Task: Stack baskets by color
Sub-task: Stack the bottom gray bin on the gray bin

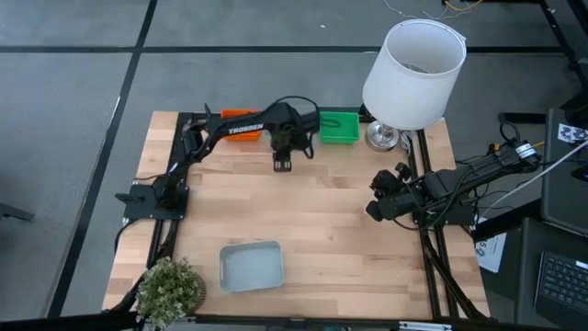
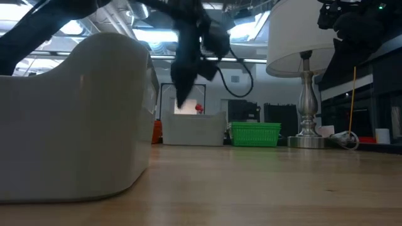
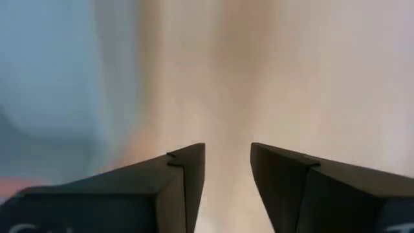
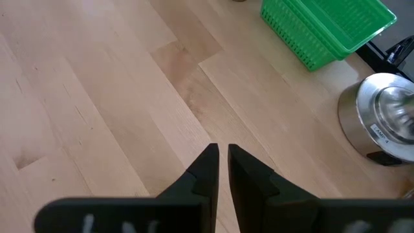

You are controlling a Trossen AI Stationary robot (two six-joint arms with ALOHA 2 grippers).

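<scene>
My left gripper [image 1: 282, 165] hangs open over bare wood near the far middle of the table, pointing down, with nothing between its fingers [image 3: 228, 152]. Along the far edge stand an orange basket [image 1: 241, 114] and a green basket [image 1: 338, 127]. In the low view a pale grey-blue basket [image 2: 195, 130] rests between them; in the high view my left arm hides it. Another grey-blue basket [image 1: 251, 265] sits on its base near the front edge. My right gripper [image 4: 224, 150] waits shut and empty above the right side [image 1: 375, 210].
A lamp with a big white shade [image 1: 413, 74] and a metal foot [image 4: 381, 123] stands at the far right corner, next to the green basket. A small potted plant [image 1: 170, 287] sits at the near left corner. Bare wood [image 1: 331, 230] fills the table's middle.
</scene>
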